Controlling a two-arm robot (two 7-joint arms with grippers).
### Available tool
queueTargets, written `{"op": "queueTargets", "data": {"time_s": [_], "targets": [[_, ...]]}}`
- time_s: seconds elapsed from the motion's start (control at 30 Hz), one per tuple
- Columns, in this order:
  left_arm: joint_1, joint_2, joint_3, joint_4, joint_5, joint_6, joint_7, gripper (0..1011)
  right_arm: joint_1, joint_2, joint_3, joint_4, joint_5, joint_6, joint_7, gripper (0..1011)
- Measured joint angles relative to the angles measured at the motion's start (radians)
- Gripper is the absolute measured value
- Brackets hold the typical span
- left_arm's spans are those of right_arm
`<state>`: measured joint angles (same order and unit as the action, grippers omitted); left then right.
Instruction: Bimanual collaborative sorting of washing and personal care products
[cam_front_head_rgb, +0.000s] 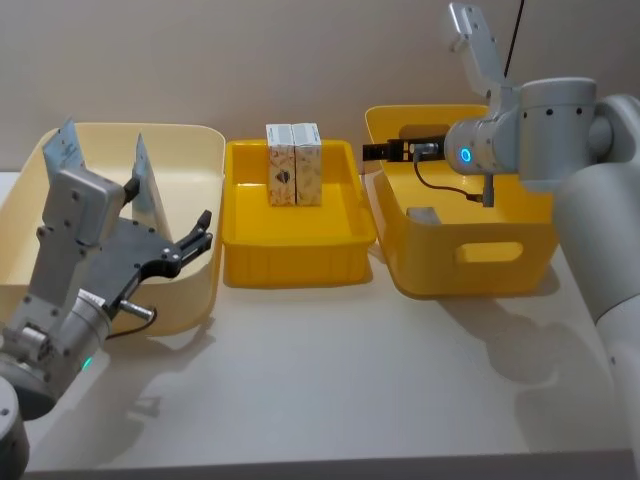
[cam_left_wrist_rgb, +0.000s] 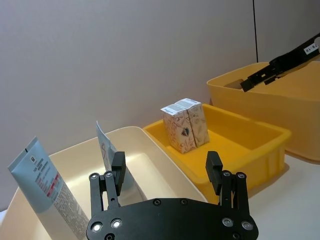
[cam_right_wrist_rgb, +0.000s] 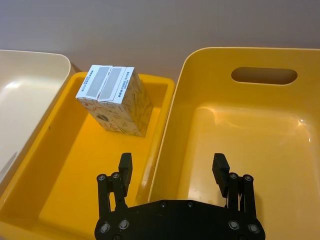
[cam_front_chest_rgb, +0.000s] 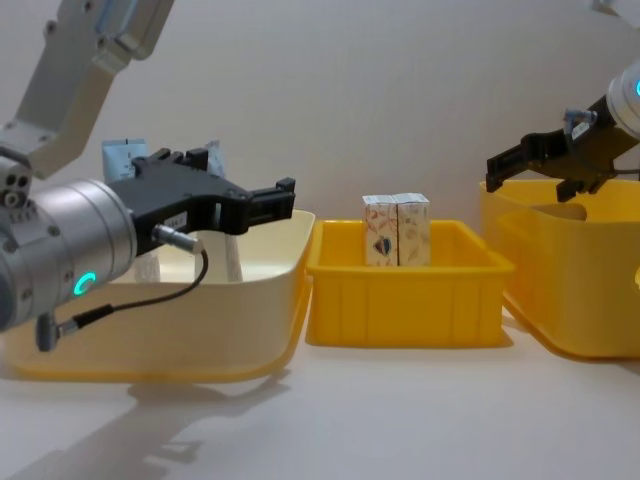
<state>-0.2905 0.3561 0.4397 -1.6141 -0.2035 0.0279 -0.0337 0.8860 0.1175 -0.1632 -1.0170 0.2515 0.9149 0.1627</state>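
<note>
Open over the yellow bin (cam_front_head_rgb: 432, 272), the right gripper (cam_front_head_rgb: 366, 152) may topple the paired cartons (cam_front_head_rgb: 293, 165) reaching in; the left gripper (cam_front_head_rgb: 199, 231) hangs open above the pale tub (cam_front_head_rgb: 190, 300).

The yellow tub (cam_front_head_rgb: 420, 272) and tray (cam_front_head_rgb: 290, 265) are moulded in smooth, glossy plastic; the cartons (cam_front_head_rgb: 293, 165) are printed matt card.

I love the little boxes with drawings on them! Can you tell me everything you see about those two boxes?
The two small cartons look like white cardboard with orange-red patterns, greyish tops and a small dark mark on one face. Both are closed and stand upright, side by side and pressed together. They rest on the floor of the middle yellow tray, toward its back. Nothing else touches them.
</note>
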Motion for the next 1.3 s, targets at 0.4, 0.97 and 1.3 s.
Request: {"op": "queueTargets", "data": {"time_s": [0.4,0.97,1.3], "targets": [[-0.016,-0.026,-0.015,0.01,0.023,0.032,0.035,1000,0.0,0.0,0.0,0.001,0.0,0.0,0.001,1001],[-0.07,-0.054,-0.032,0.088,0.041,0.037,0.031,999,0.0,0.0,0.0,0.001,0.0,0.0,0.0,1001],[-0.123,-0.068,-0.041,0.17,0.036,0.031,-0.008,1000,0.0,0.0,0.0,0.001,0.0,0.0,0.0,1001]]}}
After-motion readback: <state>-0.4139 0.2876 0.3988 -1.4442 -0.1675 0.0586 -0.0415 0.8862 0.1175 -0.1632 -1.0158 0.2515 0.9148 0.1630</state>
